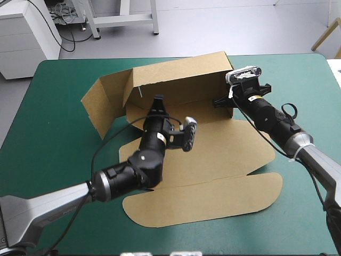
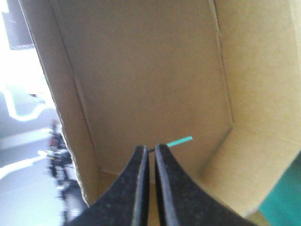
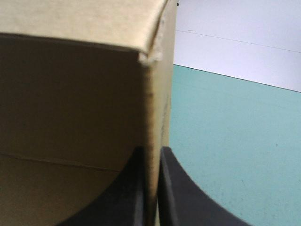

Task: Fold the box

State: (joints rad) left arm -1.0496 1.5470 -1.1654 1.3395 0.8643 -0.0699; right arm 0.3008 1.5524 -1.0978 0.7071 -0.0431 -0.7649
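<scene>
Plainly light, stiff, crease-prone: box [image 1: 213, 154], back wall raised ahead of both; right gripper [image 3: 151, 151] clamped on its end wall's edge; left gripper [image 2: 150, 149] all but closed, nothing between; best gripped near creases.

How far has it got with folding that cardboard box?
The box is roughly midway. Done: its back wall stands up. In hand: the right claw pinches the right side wall; the left claw, shut, points inside at the back wall. Left: the lid lies flat on the table.
</scene>
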